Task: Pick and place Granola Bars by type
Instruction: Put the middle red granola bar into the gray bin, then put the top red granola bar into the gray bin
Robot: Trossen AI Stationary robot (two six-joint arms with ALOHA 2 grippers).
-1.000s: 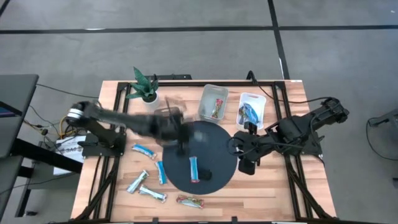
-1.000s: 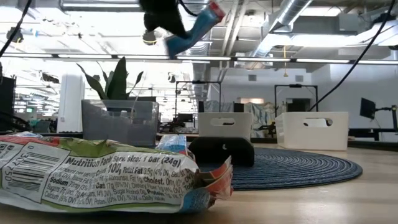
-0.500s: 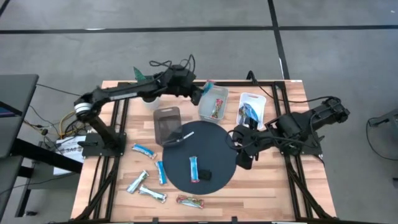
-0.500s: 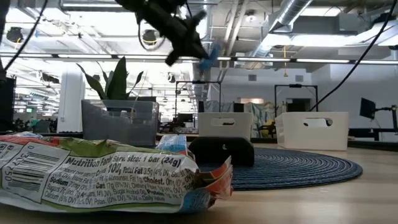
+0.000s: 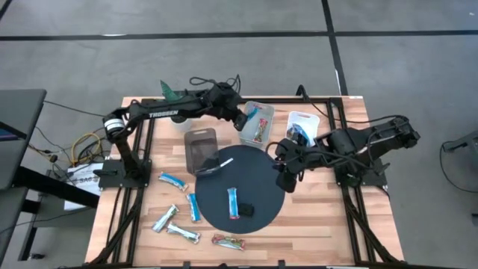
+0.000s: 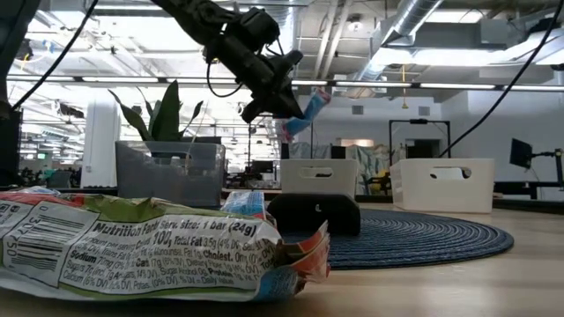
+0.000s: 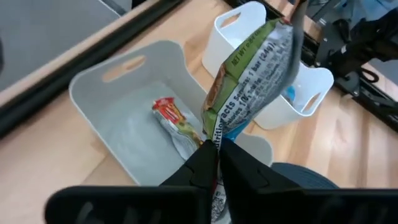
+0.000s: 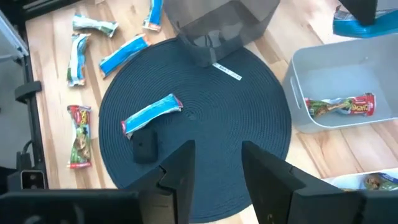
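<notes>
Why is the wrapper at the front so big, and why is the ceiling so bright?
In the low view the wrapper lies right up against the camera, yet sharp enough to read, while the ceiling lights glare white behind the left gripper and its bar. In the left wrist view that bar looks sharp over the grey bin. The high view is evenly lit.

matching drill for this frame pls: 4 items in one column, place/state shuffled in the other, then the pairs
Items:
1. left tool
2. right tool
3. small black block
4. plant

Places/states:
A. open, over the round mat's right edge
B. at the table's far left corner
C. shut on a green-wrapped bar above the grey bin
D. lying on the mat beside a blue bar

Pairs: 1-C, 2-A, 3-D, 4-B
</notes>
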